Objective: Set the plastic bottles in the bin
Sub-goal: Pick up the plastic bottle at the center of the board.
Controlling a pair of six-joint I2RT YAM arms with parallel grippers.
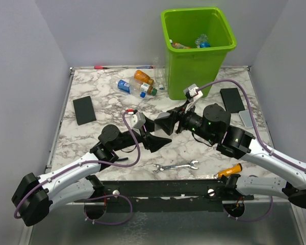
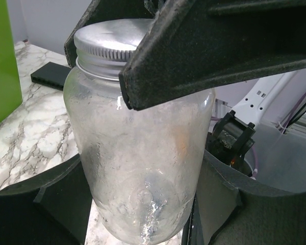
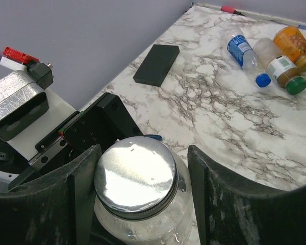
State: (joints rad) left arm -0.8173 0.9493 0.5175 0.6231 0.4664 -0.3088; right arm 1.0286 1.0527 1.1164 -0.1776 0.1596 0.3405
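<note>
A: Fast. What's hidden?
B: Overhead, the jar is buried where the left jaws and right jaws meet, so I can't make it out there. In the left wrist view the jar (image 2: 143, 153) fills the frame: cloudy clear glass, base cut off at the bottom edge. The right wrist view gives only the silver lid (image 3: 135, 176) and the shoulder.

A: State of the left jaws?
B: Part open and clamped on the jar body, with fingers (image 2: 38, 204) against both sides.

A: And the right jaws?
B: Part open, either side of the lid. One finger (image 3: 74, 194) meets the lid's rim. The other sits just beside the shoulder and I can't tell whether it presses, so I can't tell if there's a grip.

A: Arm poses?
B: The left arm (image 1: 66, 176) runs low from near-left, stretched toward mid desk (image 1: 204, 148). The right arm (image 1: 275, 158) comes from near-right, bent, wrist pointing left. The jaws meet tip to tip.

A: Task things?
B: The bin (image 1: 194, 66) stands upright beyond the right jaws at the far edge. Inside are an orange bottle (image 1: 179, 46) and a clear bottle (image 1: 202, 41), both partly hidden by the rim. Beyond the left jaws, well apart, three bottles lie side by side: blue-label (image 1: 127, 87), green-cap (image 1: 147, 88) and orange-filled (image 1: 144, 77).

A: Anything else?
B: A wrench (image 1: 176, 166) lies on the near side of the jaws. The screwdriver (image 1: 229, 170) has its shaft hidden.
</note>
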